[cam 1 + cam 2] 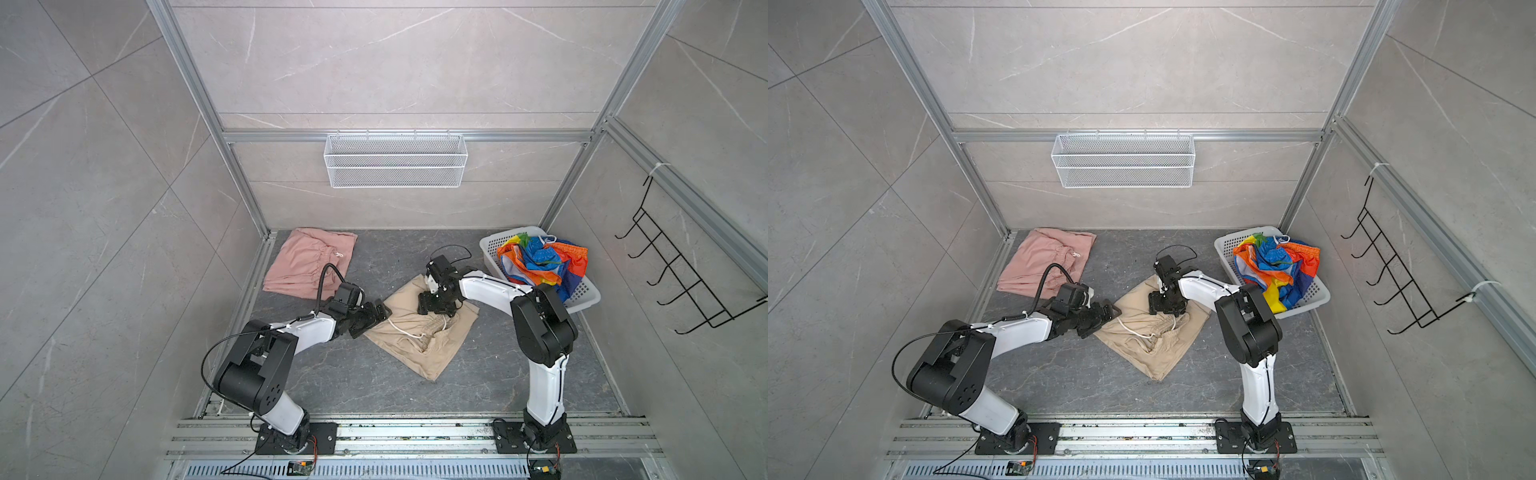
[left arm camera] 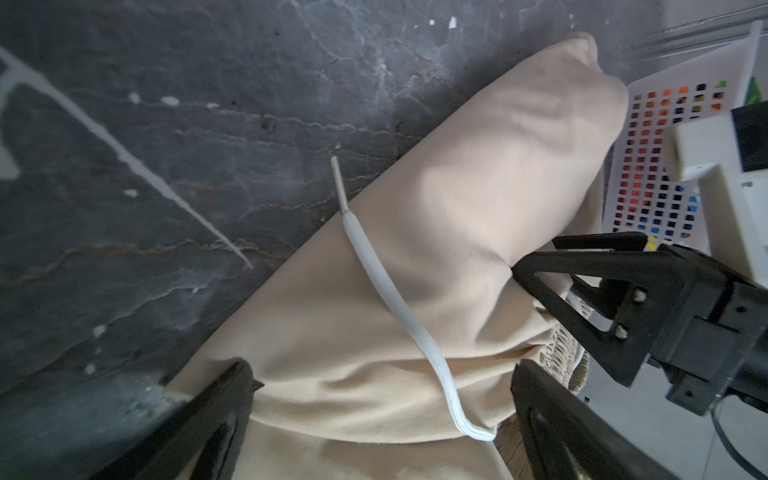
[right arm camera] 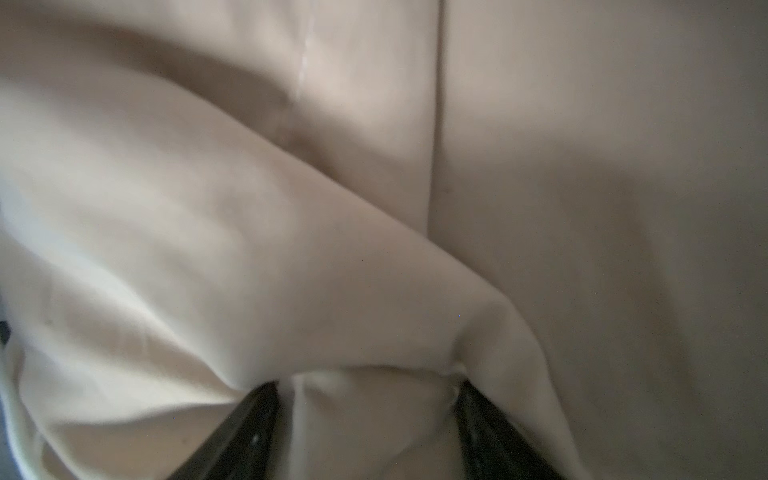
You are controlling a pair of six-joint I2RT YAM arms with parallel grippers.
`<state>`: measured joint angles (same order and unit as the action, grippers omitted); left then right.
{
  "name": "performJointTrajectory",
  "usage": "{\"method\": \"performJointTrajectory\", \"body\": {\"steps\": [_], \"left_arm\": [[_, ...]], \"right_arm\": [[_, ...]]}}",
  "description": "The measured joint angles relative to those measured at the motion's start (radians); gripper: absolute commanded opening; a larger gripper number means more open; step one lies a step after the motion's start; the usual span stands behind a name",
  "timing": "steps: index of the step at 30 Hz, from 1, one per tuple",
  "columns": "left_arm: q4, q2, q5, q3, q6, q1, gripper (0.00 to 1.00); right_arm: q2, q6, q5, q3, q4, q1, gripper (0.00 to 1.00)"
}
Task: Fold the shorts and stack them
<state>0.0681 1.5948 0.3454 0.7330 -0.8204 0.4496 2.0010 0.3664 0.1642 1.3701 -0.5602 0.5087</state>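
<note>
So here's the scene: the plain beige soft-fabric shorts (image 1: 419,332) (image 1: 1150,336) sit rumpled roughly dead centre on the dark grey stone-look tabletop (image 1: 353,374). The gathered waistband is bunched up near the middle and a white flat drawstring (image 1: 405,330) (image 2: 395,299) loops out across the cloth. The left gripper (image 1: 374,320) (image 1: 1102,318) is parked at the 9 o'clock edge of those shorts with its black fingers spread wide. In the left wrist view (image 2: 382,370) they straddle the beige edge, though I can't tell if the tips actually touch the fabric. The right gripper (image 1: 434,307) (image 1: 1165,307) points down onto the shorts at about their 1 o'clock. Its wrist view is pretty much all beige cloth (image 3: 374,208), with the two fingers standing apart (image 3: 365,395) and a loose fold lying between and over them, so it isn't pinching anything as far as I can see. The plain salmon-pink fabric shorts (image 1: 307,262) (image 1: 1042,259) lie fairly flat at the table's 10 o'clock corner, well apart from the beige pair. The shiny rainbow-striped shorts (image 1: 540,262) (image 1: 1275,262) are a crumpled heap inside the white perforated plastic basket (image 1: 586,299) (image 1: 1316,297) at 2 o'clock, spilling over its far rim. There's also a white wire-mesh basket (image 1: 395,160) hanging on the back wall at 12 o'clock.
</note>
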Motion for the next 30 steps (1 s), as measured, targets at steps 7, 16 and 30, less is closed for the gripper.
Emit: {"method": "performJointTrajectory", "body": {"steps": [7,16,30], "left_arm": [[0.034,-0.001,0.002,-0.012,-0.001,0.0,0.99],[0.022,0.001,0.003,-0.005,0.0,0.0,0.99],[0.08,0.026,0.03,-0.005,-0.044,0.002,0.99]], "right_arm": [[-0.046,0.001,-0.022,-0.046,0.039,-0.001,0.84],[-0.422,0.109,0.03,-0.186,0.051,0.015,0.88],[-0.357,0.208,0.036,-0.459,0.14,0.107,0.9]]}}
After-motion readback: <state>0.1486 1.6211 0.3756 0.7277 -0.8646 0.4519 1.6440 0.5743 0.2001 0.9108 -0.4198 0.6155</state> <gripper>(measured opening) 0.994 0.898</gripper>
